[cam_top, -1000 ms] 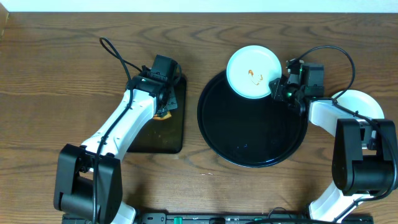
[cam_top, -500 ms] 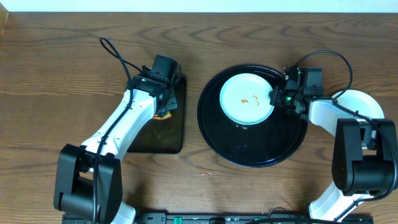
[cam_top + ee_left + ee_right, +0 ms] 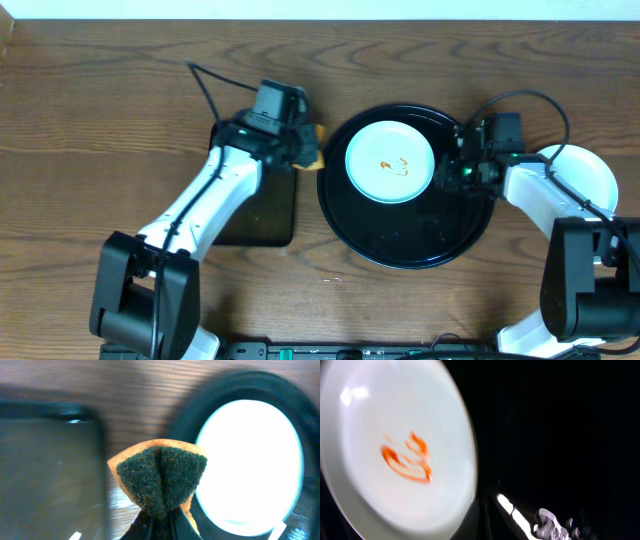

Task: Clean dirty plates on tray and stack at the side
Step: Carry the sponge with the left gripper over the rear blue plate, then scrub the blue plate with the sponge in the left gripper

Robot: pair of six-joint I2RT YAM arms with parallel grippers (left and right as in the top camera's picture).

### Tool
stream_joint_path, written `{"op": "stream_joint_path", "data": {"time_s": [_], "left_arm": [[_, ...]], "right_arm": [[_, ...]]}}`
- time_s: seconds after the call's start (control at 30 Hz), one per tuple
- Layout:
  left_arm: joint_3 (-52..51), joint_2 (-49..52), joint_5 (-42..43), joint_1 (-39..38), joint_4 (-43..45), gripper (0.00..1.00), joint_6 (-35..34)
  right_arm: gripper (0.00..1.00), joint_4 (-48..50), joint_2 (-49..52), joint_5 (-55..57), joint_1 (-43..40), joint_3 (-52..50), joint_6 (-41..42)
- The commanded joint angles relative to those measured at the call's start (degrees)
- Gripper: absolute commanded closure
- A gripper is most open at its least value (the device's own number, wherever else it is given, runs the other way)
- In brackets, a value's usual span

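Observation:
A pale mint-blue plate point(image 3: 390, 162) with an orange-brown sauce squiggle point(image 3: 396, 166) lies in the back half of the round black tray point(image 3: 400, 250). My right gripper point(image 3: 447, 170) is shut beside the plate's right rim. In the right wrist view the plate point(image 3: 395, 450) fills the left, with my fingers point(image 3: 482, 522) at its edge. My left gripper point(image 3: 298, 150) is shut on an orange sponge with a dark scrub face point(image 3: 314, 152), held just left of the tray's rim. The left wrist view shows the sponge point(image 3: 160, 475) folded in the jaws point(image 3: 162, 522), with the plate point(image 3: 250, 460) to its right.
A rectangular black tray point(image 3: 265, 215) lies left of the round tray, under my left arm; it also shows in the left wrist view point(image 3: 50, 460). A pale plate point(image 3: 580, 165) sits on the wood at the far right, partly under my right arm.
My right gripper brought the plate from the tray's far rim down into the tray. My left gripper lifted the sponge off the rectangular tray and moved it right, toward the round tray.

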Motion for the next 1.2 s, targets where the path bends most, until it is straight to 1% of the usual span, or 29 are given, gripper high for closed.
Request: {"op": "stream_joint_path", "data": {"time_s": [0.0, 0.03, 0.07, 0.17, 0.27, 0.4, 0.57, 0.63, 0.73, 0.87, 0.93, 1.03, 1.17], "left_arm": [[-0.09, 0.11, 4.28, -3.87, 2.64, 0.92, -1.22], [-0.09, 0.55, 4.26, -4.92, 3.72, 0.92, -1.18], [-0.09, 1.09, 4.26, -6.08, 5.22, 0.92, -1.18], [-0.09, 2.71, 4.24, -8.59, 9.18, 0.92, -1.25], [-0.04, 3.82, 4.24, -9.73, 11.89, 0.92, -3.8], [-0.02, 4.11, 2.16, -9.86, 13.94, 0.92, -3.78], [-0.02, 4.46, 0.76, -9.86, 15.85, 0.92, -3.72], [-0.04, 5.27, 0.79, -9.86, 16.81, 0.92, -3.72], [-0.04, 6.38, 0.24, -9.86, 17.38, 0.92, -3.72], [-0.04, 7.56, -2.23, -10.08, 17.92, 0.92, -3.04], [-0.04, 8.11, -2.23, -10.23, 18.71, 0.92, -1.92], [-0.04, 8.76, -2.16, -10.34, 18.73, 0.92, -1.77], [-0.04, 8.94, -2.16, -10.34, 17.31, 0.92, -1.79]], "right_arm": [[0.87, -0.46, 0.24, 1.01, 2.05, -1.33, -1.01], [0.77, -0.46, 0.24, 0.98, 2.1, -1.51, -1.01], [0.74, -0.44, 0.24, 0.92, 2.1, -1.6, -0.98], [0.75, 0.24, 0.24, 0.5, 2.1, -1.6, -0.98], [0.75, 1.33, 0.24, -1.55, 2.1, -1.6, -0.98], [0.73, 0.96, -0.26, -2.34, 2.1, -1.42, -0.96], [0.73, 1.14, -4.61, -2.27, 2.08, -1.42, -0.98], [0.73, 2.36, -7.21, -2.08, 2.08, -1.42, -0.98], [0.73, 3.93, -8.39, -2.1, 2.23, -1.42, -0.44], [0.74, 5.05, -7.13, -2.01, 2.93, -1.46, 0.52], [0.74, 5.99, -5.79, -1.4, 3.48, -1.46, 0.59], [0.75, 7.98, -2.69, -0.76, 4.28, -1.46, 2.78], [0.79, 8.59, 0.83, 0.04, 4.81, -1.46, 4.22]]}}
